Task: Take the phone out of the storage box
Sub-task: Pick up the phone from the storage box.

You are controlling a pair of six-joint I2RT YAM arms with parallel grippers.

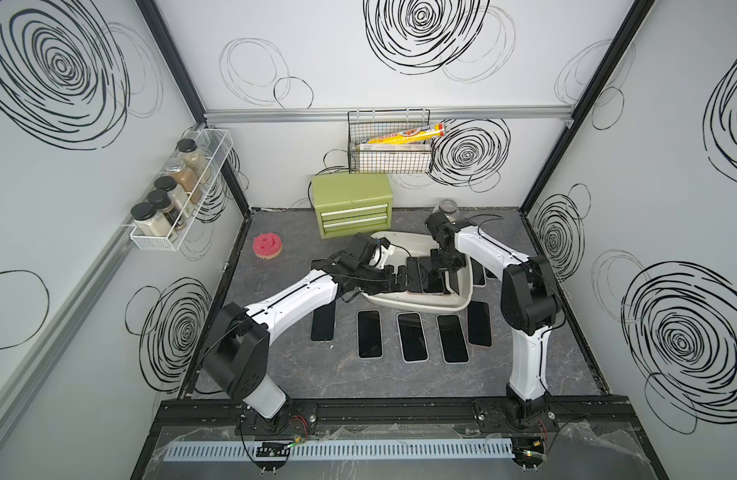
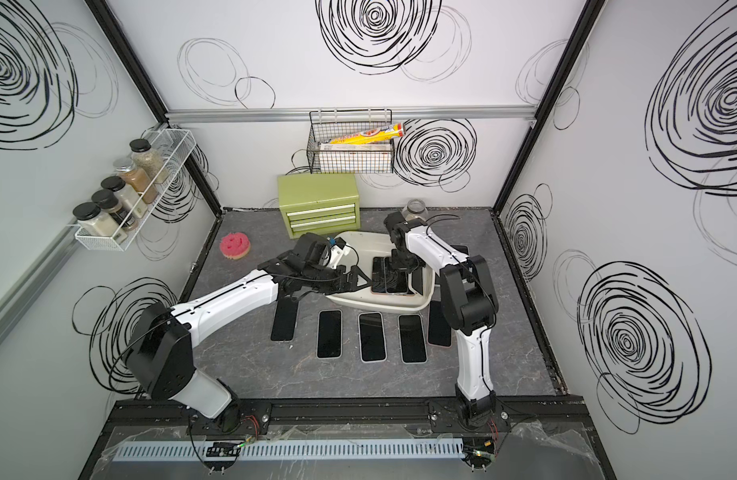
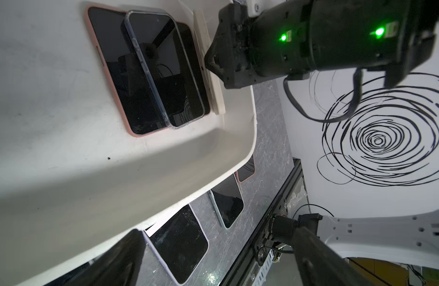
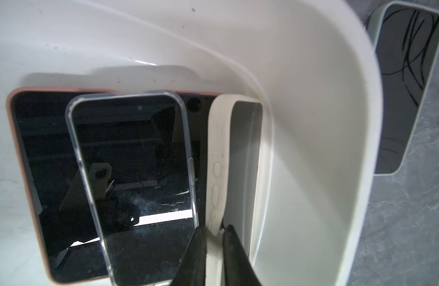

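Cream-cased phone (image 4: 218, 161) stands on its long edge inside the storage box (image 4: 337, 123), leaning on the curved wall at the box's right side, side buttons visible. Right gripper (image 4: 214, 229) comes down from above. Its jaws are narrow, one finger on each face of the case at the near end, both pressing the case.

Two more phones are in the box. Pink-cased phone (image 4: 35, 161) lies flat on the floor, screen up. Clear-cased phone (image 4: 134, 161) lies across it, overlapping its right part, just beside the cream case.

Storage box (image 1: 416, 305) sits mid-table in both top views, in front of the green chest (image 1: 352, 199). It rests flat on the table.

Left gripper (image 1: 403, 277) is at the box's near-left rim, jaws spread wide. In the left wrist view the rim runs between the two fingers. Whether either finger touches the rim, I cannot tell. It holds nothing.

On the table (image 1: 358, 374), a row of five phones (image 1: 412, 336) lies screen-up in front of the box. A green-cased phone (image 4: 409, 86) lies just outside the box's right wall.

Pink sponge (image 1: 268, 246) lies at the rear left and a glass jar (image 1: 448, 208) at the rear right, behind the right arm.
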